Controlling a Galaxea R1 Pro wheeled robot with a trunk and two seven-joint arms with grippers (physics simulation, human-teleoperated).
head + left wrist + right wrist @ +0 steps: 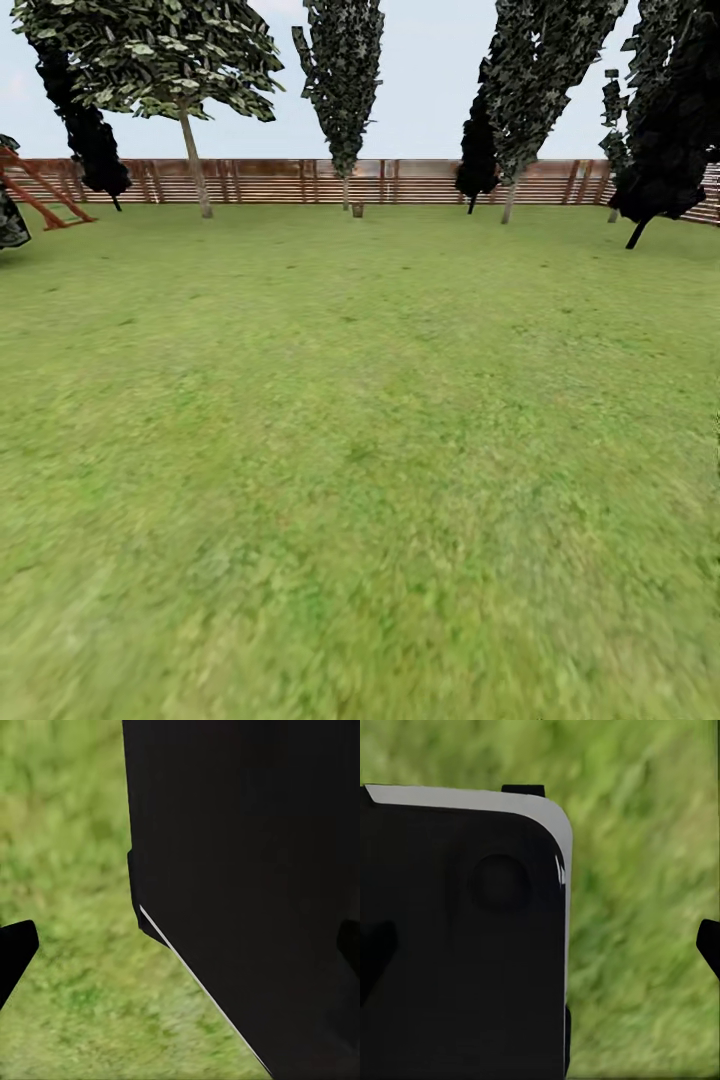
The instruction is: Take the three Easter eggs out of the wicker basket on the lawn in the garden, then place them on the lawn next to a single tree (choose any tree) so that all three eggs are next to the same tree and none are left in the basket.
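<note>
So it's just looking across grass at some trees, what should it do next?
Probably roll forward across the lawn toward the small brown object at the fence, beneath the middle tree. It may be the wicker basket, though too small to tell. No eggs are near.

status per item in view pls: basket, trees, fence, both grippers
wicker basket: tiny tan shape far off at the foot of the middle tree, upright; contents too small to tell
tree: standing, pale trunk leaning slightly, near the fence
fence: intact along the far edge
lawn: bare grass ahead
left gripper: dark tips at the frame's edges, wide apart, over grass, holding nothing
right gripper: same, holding nothing
</note>
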